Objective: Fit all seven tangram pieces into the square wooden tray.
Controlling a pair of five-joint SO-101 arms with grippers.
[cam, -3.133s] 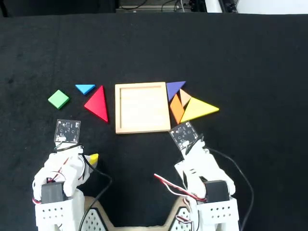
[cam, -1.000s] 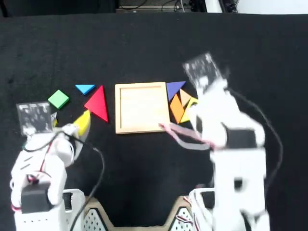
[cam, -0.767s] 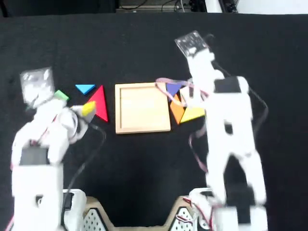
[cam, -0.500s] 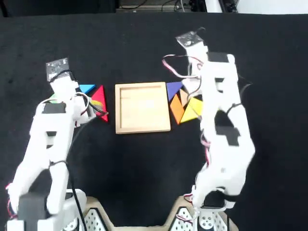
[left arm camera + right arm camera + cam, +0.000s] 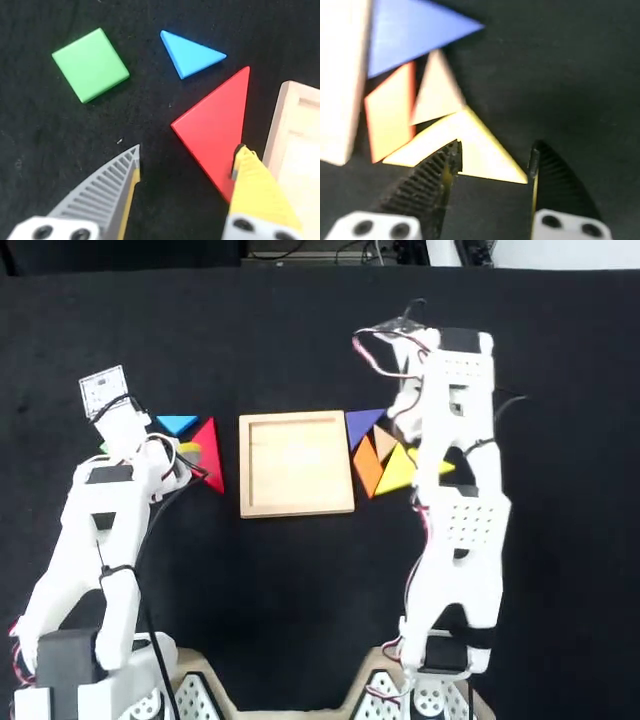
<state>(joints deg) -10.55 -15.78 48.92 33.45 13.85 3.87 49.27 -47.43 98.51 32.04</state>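
Observation:
The square wooden tray [image 5: 297, 505] lies mid-table with nothing in it. Left of it are the red triangle [image 5: 207, 452], a small blue triangle [image 5: 177, 424] and a green square [image 5: 90, 64]. My left gripper [image 5: 187, 152] hovers open over the red triangle [image 5: 217, 125], one finger at its long edge near the tray's rim [image 5: 280, 125]. Right of the tray sit a purple triangle [image 5: 362, 423], a tan triangle [image 5: 384, 443], an orange parallelogram [image 5: 367, 468] and a yellow triangle [image 5: 398, 470]. Above the yellow triangle [image 5: 480, 150] my right gripper [image 5: 495, 147] is open.
Everything rests on a black cloth. The right arm [image 5: 455, 390] stands tall over the right cluster and hides part of the yellow triangle from above. The left arm [image 5: 105, 500] covers most of the green square. Bare cloth lies in front of the tray.
Both arms swung out from the near edge of the table, the left to the red triangle, the right to the yellow one. No piece has shifted.

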